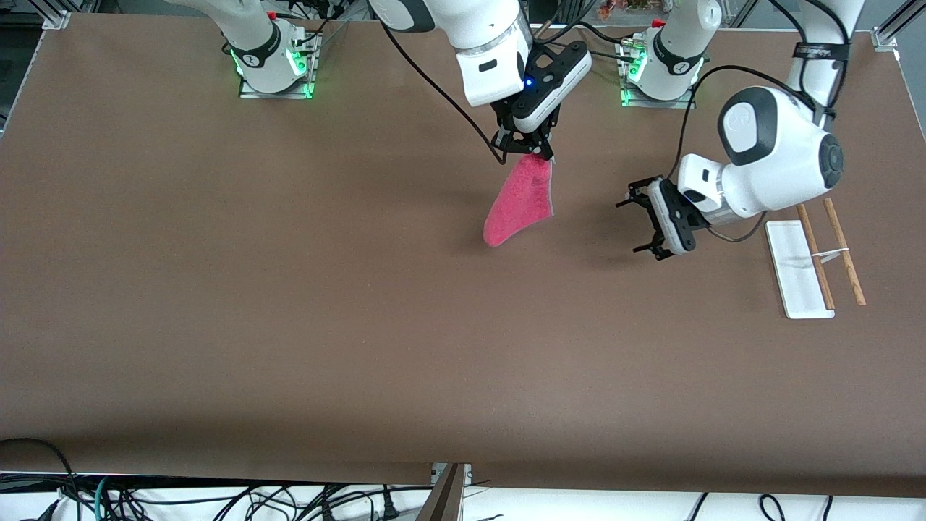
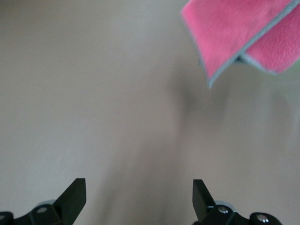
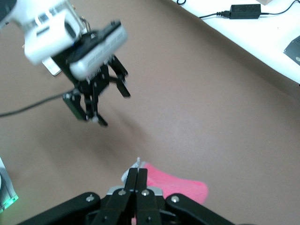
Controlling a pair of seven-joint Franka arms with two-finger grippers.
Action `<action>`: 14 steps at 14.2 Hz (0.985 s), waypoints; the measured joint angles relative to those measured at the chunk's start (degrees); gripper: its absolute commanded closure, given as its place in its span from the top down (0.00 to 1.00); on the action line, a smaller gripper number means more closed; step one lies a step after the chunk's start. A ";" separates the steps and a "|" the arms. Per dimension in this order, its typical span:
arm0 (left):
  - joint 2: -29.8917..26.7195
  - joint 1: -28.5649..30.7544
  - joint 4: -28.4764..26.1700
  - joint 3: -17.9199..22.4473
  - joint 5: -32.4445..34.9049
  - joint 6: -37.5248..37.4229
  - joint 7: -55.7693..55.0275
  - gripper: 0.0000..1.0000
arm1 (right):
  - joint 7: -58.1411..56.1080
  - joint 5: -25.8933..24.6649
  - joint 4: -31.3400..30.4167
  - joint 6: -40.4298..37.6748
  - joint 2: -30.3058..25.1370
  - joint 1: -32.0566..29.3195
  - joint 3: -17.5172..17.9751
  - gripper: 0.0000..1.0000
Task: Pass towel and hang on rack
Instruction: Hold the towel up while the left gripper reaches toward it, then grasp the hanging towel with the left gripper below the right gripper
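Note:
My right gripper [image 1: 539, 153] is shut on the top corner of the towel [image 1: 517, 206], which hangs bright pink with a grey trim over the middle of the table. In the right wrist view the shut gripper [image 3: 139, 171] pinches the towel [image 3: 180, 187]. My left gripper [image 1: 631, 226] is open and empty, in the air beside the towel, toward the left arm's end; it also shows in the right wrist view [image 3: 110, 105]. In the left wrist view the left gripper [image 2: 139, 192] is wide open, and the towel [image 2: 234, 33] hangs apart from it. The rack [image 1: 796, 271] stands at the left arm's end.
The two arm bases [image 1: 275, 61] [image 1: 662, 69] with green lights stand along the table edge farthest from the front camera. Cables [image 1: 217, 499] lie below the nearest table edge. A black power adapter [image 3: 243, 9] lies on a white surface off the table.

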 measured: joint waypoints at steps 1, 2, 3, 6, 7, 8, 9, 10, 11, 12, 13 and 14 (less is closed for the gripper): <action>0.00 -0.04 -0.63 -1.37 -1.25 0.94 2.33 1.00 | 0.00 0.00 0.00 0.74 0.36 0.00 -0.01 0.00; 0.00 -0.09 -0.93 -2.52 -1.64 1.37 3.48 1.00 | 0.00 0.00 0.00 1.55 0.77 0.00 -0.01 0.00; -0.01 -0.12 -0.98 -3.43 -1.69 1.50 4.12 1.00 | 0.00 -0.01 0.00 2.14 1.14 0.00 -0.02 0.00; -0.01 -0.11 -0.98 -6.12 -1.70 1.65 7.02 1.00 | 0.00 -0.04 0.00 2.52 1.42 0.00 -0.02 0.00; -0.05 -0.13 -0.98 -7.22 -1.70 1.88 7.30 1.00 | 0.00 -0.04 0.00 2.55 1.42 0.00 -0.02 0.00; -0.09 -0.14 -0.97 -8.16 -1.71 2.52 7.46 1.00 | 0.00 -0.04 0.00 2.55 1.43 0.00 -0.02 0.00; -0.11 -0.15 -0.98 -8.87 -1.71 3.58 7.61 1.00 | 0.00 -0.04 0.00 2.55 1.44 0.00 -0.02 0.00; -0.11 -0.16 -0.98 -9.49 -1.72 4.83 7.74 1.00 | 0.00 -0.05 0.00 2.55 1.46 0.00 -0.02 0.00; -0.11 -0.17 -0.98 -9.93 -1.72 5.87 7.79 1.00 | 0.00 -0.05 0.00 2.55 1.49 0.00 -0.03 0.00; -0.11 -0.20 -0.98 -10.13 -1.72 6.62 7.84 1.00 | 0.00 -0.05 0.00 2.59 1.51 0.00 -0.03 0.00; -0.11 -0.20 -0.98 -10.16 -1.72 7.04 7.91 1.00 | 0.00 -0.05 0.00 2.69 1.53 0.00 -0.03 0.00; -0.11 -0.20 -0.98 -10.15 -1.72 7.26 8.00 1.00 | 0.00 -0.05 0.00 2.77 1.54 0.00 -0.03 0.00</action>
